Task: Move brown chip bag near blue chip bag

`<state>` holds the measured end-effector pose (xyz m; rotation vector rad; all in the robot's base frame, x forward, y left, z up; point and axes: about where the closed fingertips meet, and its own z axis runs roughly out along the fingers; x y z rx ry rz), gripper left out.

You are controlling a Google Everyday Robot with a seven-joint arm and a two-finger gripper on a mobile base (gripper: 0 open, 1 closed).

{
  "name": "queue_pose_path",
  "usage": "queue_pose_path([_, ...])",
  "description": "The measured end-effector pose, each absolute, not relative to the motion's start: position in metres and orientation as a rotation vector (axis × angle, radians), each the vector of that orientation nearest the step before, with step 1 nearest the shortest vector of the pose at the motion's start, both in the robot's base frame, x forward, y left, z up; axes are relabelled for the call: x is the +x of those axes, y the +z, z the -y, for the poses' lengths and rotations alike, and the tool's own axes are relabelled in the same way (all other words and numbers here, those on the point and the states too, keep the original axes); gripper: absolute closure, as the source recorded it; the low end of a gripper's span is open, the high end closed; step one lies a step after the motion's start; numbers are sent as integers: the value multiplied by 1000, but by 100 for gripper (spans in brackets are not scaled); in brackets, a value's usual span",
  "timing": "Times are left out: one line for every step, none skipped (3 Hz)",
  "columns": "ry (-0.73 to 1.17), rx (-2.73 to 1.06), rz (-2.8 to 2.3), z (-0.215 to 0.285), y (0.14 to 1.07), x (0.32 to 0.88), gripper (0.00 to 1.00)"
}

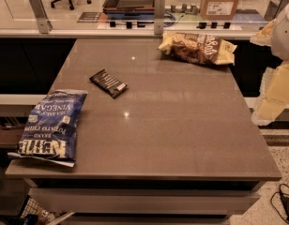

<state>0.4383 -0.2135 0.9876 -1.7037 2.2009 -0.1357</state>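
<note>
At the left front of the table (182,125), the blue chip bag (51,126) lay flat with its lettering upside down to the camera, its white-edged lower corner reaching the table's front-left edge, and the clutter on the floor beneath that corner was too dark to identify. Just right of it and farther back, a small black snack packet (108,83) lay at a slant, apart from both bags. The brown chip bag (197,48) sat crumpled at the far right corner, well apart from the blue one, with its pale ends showing and its white lettering only partly readable. Behind it, a cardboard box (220,3) was cut off by the top of the frame. At the far right, the pale arm (281,86) hung off the table's right side, its upper part cut off, bent downward to the gripper (264,115) just beside the table edge, holding nothing; it was spread wide open.
</note>
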Motion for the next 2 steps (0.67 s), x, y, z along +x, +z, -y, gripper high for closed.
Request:
queue_pose_path([-136,-1703,-2201,213,988,438,0])
queue_pose_path([-164,-1682,-2166,212,994,451,0])
